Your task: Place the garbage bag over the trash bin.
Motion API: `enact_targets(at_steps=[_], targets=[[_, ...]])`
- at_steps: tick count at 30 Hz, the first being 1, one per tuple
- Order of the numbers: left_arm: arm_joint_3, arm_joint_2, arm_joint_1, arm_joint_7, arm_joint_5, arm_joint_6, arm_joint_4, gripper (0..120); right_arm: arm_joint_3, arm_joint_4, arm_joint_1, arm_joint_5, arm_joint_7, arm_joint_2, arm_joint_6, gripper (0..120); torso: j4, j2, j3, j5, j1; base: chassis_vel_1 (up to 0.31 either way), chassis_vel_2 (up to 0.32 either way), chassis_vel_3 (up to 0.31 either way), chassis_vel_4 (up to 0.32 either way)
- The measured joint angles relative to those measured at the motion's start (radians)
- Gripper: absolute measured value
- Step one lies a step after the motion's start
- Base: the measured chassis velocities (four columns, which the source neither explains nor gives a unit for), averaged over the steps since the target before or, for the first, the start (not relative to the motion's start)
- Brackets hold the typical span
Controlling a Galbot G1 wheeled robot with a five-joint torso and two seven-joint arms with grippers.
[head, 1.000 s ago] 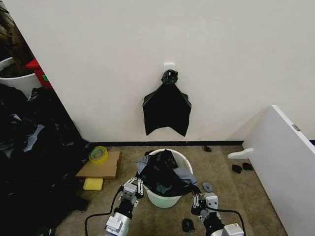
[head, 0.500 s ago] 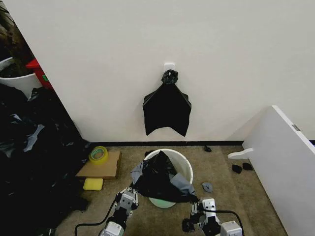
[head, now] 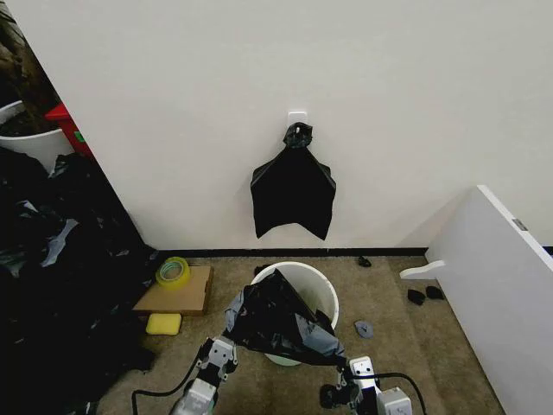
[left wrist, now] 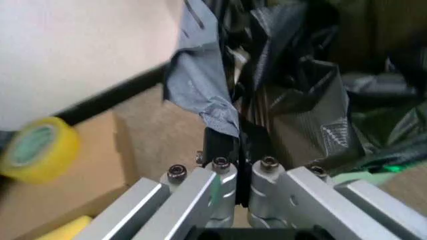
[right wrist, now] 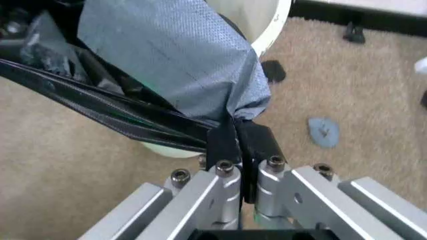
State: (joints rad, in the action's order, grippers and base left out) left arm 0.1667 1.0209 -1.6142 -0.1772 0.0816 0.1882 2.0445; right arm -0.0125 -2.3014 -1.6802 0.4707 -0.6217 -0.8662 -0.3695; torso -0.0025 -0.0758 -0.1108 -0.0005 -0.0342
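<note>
The glossy black garbage bag (head: 278, 318) is stretched between my two grippers across the front half of the cream-white trash bin (head: 318, 282), which stands on the carpet by the wall. My left gripper (head: 219, 350) is shut on the bag's left edge, in front of the bin. In the left wrist view the left gripper (left wrist: 239, 165) pinches the bag (left wrist: 293, 115). My right gripper (head: 353, 370) is shut on the bag's right corner. The right wrist view shows the right gripper (right wrist: 241, 162) clamping the bag (right wrist: 167, 60) before the bin (right wrist: 267, 20).
A black bag (head: 293, 188) hangs from a wall hook. A heap of black sheeting (head: 60, 285) fills the left. A tape roll (head: 173, 271) on cardboard and a yellow sponge (head: 163, 323) lie left of the bin. A white board (head: 497, 285) leans at the right.
Both grippers have drawn back toward me, pulling the bag's front edge out and down over the bin's front rim and stretching it taut over the bin's front half.
</note>
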Motion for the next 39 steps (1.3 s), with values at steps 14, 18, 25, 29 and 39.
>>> enact_targets(at_steps=[14,18,25,29,39], targets=[[-0.012,-0.036,0.159,0.15,0.072,0.047,-0.062,0,0.029,0.239,0.075,-0.204,0.2,0.031,0.233,0,-0.0001,0.0,0.0,-0.0001,0.0,0.0,0.0,0.0,0.0],[-0.012,-0.042,0.172,0.186,0.062,0.051,-0.072,0,0.043,0.288,0.078,-0.211,0.256,0.032,0.313,0,0.0,0.0,0.0,-0.0001,0.0,0.0,0.0,0.0,0.0],[0.03,-0.079,0.152,0.246,0.053,0.052,-0.031,0,0.063,0.268,0.018,-0.22,0.321,0.047,0.376,0,0.0,0.0,0.0,0.0,0.0,0.0,0.0,0.0,0.0],[0.047,-0.108,0.132,0.266,0.048,0.049,0.005,0,0.085,0.226,-0.036,-0.221,0.32,0.067,0.355,0,0.0,0.0,0.0,-0.0003,0.0,0.0,0.0,0.0,0.0],[0.138,-0.141,0.095,0.413,-0.067,0.028,0.009,0,0.135,0.183,-0.108,-0.211,0.298,0.095,0.28,0,0.0,0.0,0.0,0.0,0.0,0.0,0.0,0.0,0.0]])
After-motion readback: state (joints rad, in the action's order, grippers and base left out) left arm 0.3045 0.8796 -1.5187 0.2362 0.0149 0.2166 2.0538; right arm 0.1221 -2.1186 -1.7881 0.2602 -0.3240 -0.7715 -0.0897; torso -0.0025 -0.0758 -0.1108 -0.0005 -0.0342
